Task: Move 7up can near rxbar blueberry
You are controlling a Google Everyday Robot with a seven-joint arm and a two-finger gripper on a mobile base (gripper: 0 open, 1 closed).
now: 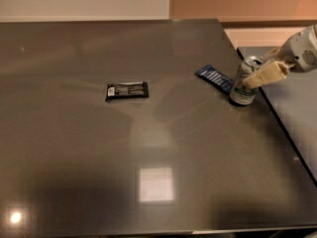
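Observation:
The 7up can point(243, 83), silver-white with green markings and a shiny top, stands upright near the right edge of the dark table point(148, 148). The rxbar blueberry point(214, 78), a flat dark-blue wrapper with white lettering, lies just left of the can, almost touching it. My gripper point(257, 75) reaches in from the right on a white arm. Its beige fingers point(267, 73) lie against the can's upper right side.
A black wrapper with white print point(127, 90) lies near the table's middle. A second grey surface point(297, 108) adjoins the table's right edge. A wall runs along the back. Bright light reflections sit on the front of the table.

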